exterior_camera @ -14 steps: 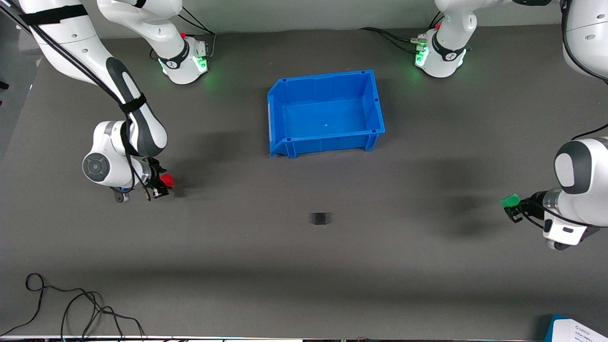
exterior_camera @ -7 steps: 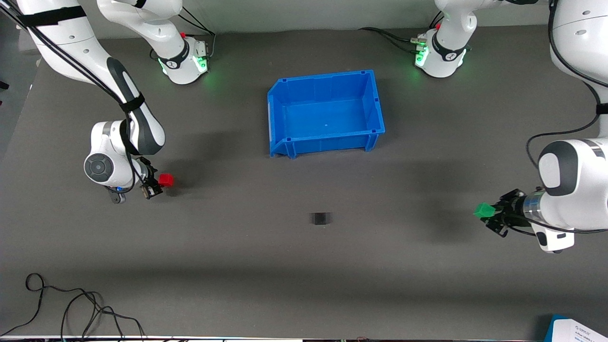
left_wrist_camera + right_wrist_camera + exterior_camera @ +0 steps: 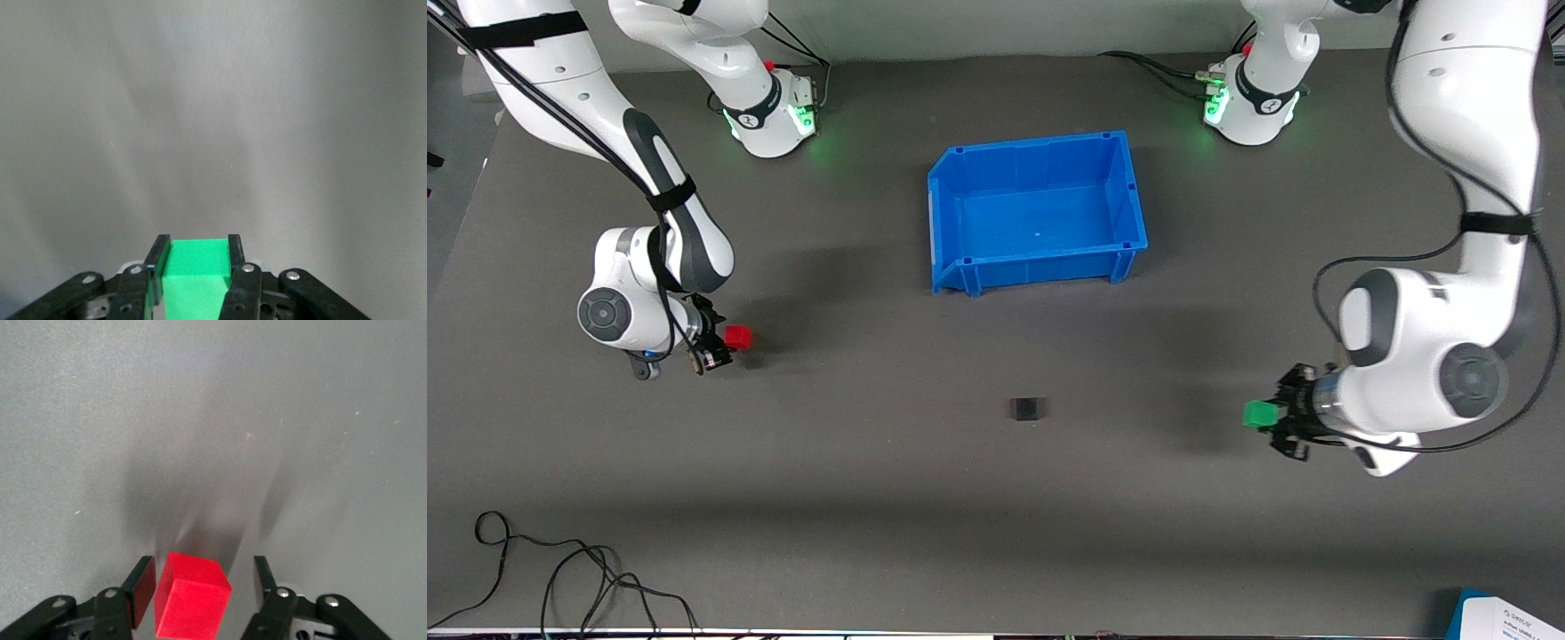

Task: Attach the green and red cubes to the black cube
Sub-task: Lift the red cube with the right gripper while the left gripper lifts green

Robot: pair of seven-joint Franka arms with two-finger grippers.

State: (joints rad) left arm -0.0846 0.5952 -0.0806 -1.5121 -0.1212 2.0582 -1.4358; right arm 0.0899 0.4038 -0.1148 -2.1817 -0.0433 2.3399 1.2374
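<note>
The black cube [image 3: 1026, 408] lies on the grey mat, nearer the front camera than the blue bin. My left gripper [image 3: 1273, 416] is shut on the green cube [image 3: 1259, 414] and holds it over the mat toward the left arm's end, level with the black cube. In the left wrist view both fingers press the green cube [image 3: 195, 267]. My right gripper [image 3: 722, 345] is open toward the right arm's end. The red cube [image 3: 737, 337] sits between its fingers; the right wrist view shows the red cube [image 3: 190, 600] tilted, close to one finger and clear of the other.
An empty blue bin [image 3: 1040, 263] stands mid-table, nearer the robot bases. Loose black cables [image 3: 560, 578] lie at the front edge on the right arm's end. A blue-and-white item [image 3: 1507, 618] sits at the front corner on the left arm's end.
My left gripper has carried the green cube toward the black cube. My right gripper has kept its fingers open around the red cube and shifted slightly.
</note>
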